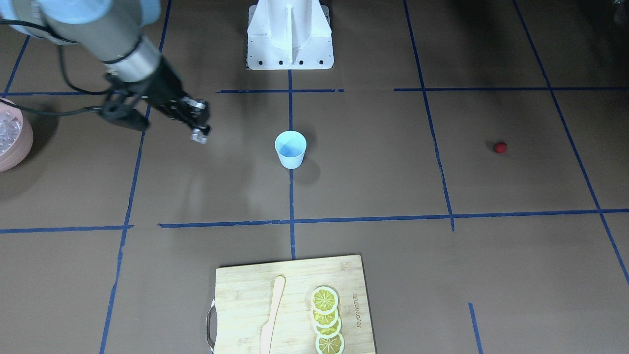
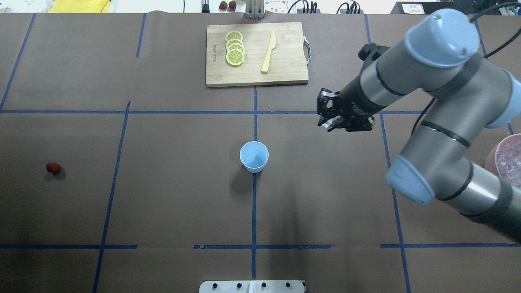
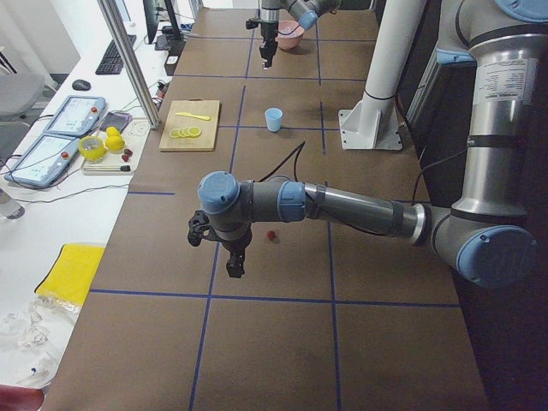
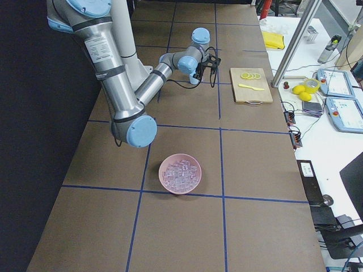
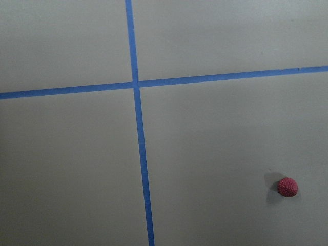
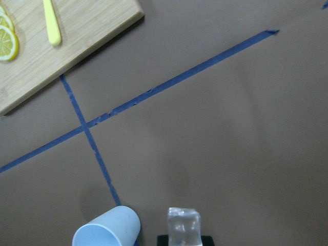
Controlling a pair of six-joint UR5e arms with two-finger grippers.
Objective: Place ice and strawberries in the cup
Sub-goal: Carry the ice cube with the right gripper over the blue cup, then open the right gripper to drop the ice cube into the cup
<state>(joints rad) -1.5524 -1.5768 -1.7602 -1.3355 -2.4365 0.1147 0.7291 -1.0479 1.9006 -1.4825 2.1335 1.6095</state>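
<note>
The right pincer point(image 2: 327, 123) pinches an ice cube point(image 6: 183, 224) near the cup point(image 2: 254, 156), not yet above it — centre it over the rim and go low before releasing, so it lands inside

Right gripper point(image 1: 200, 133), jaws around ice point(image 6: 183, 226)

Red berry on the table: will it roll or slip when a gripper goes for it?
Probably rolls: the strawberry looks near-round and lies loose on the flat table. Likely very light, being far smaller than the cup. Its dimpled skin may help grip.
</note>
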